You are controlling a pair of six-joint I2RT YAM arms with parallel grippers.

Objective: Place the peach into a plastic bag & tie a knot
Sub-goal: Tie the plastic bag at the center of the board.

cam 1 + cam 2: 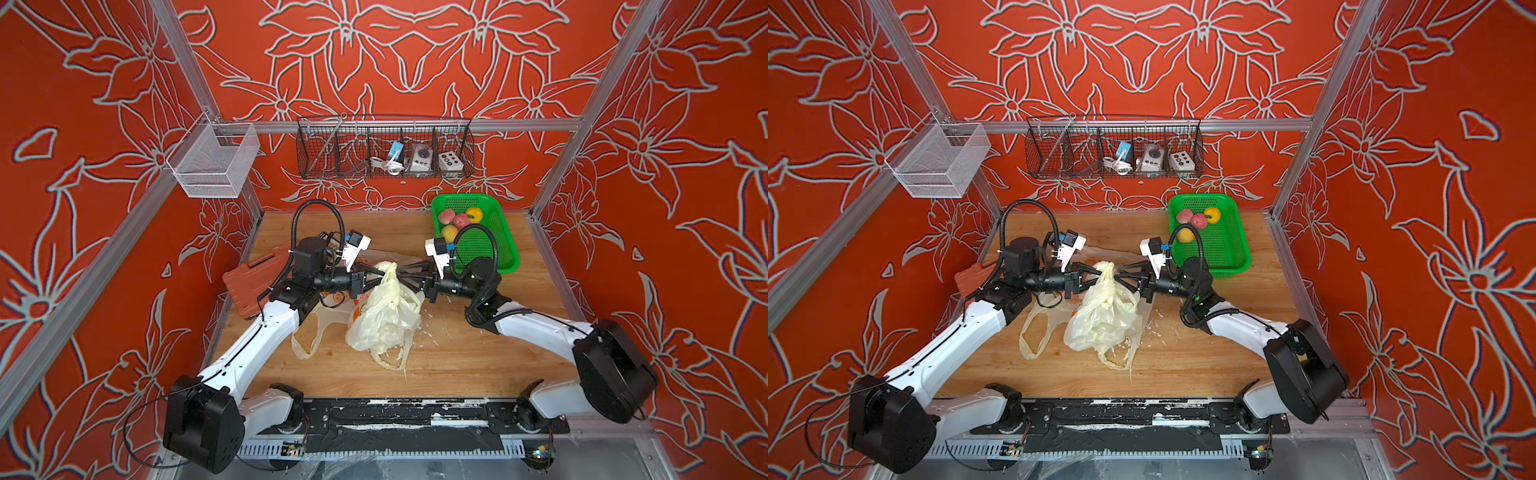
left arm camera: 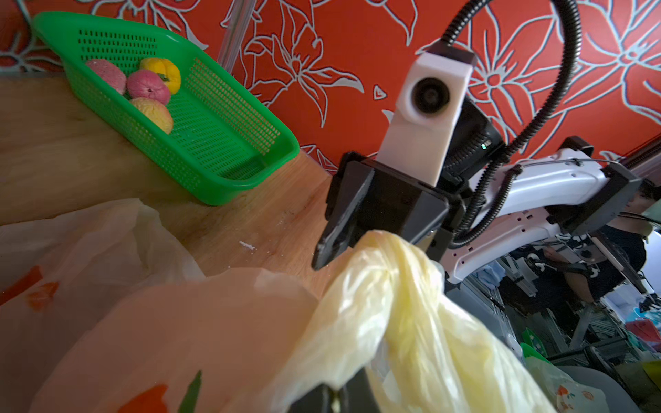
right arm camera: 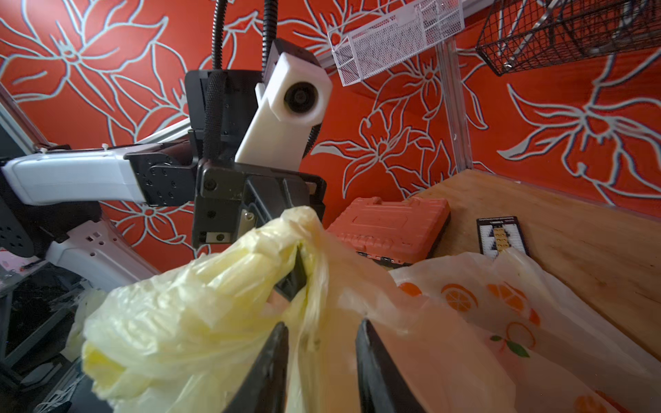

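A cream plastic bag (image 1: pixel 384 316) (image 1: pixel 1102 316) stands mid-table, lifted by its top. Its handle loops come together in a tight bunch, the knot (image 1: pixel 389 269) (image 1: pixel 1106 268) (image 3: pixel 304 221). My left gripper (image 1: pixel 380 274) (image 1: pixel 1099 275) (image 2: pixel 332 397) is shut on the cream plastic just left of that bunch. Facing it from the right, my right gripper (image 1: pixel 400 276) (image 1: pixel 1118 276) (image 3: pixel 322 332) stands open, with a strand of the bag running loosely between its fingers (image 3: pixel 277 350). No peach shows through the bag. Several peaches (image 1: pixel 453 222) lie in the green basket.
The green basket (image 1: pixel 505 253) (image 2: pixel 250 178) stands at the back right. An orange tool case (image 1: pixel 245 282) (image 3: pixel 390 221) lies at the left edge. A second bag with orange prints (image 1: pixel 309 332) (image 3: pixel 500 304) lies flat under the cream one. Wire baskets (image 1: pixel 384 149) hang on the back wall.
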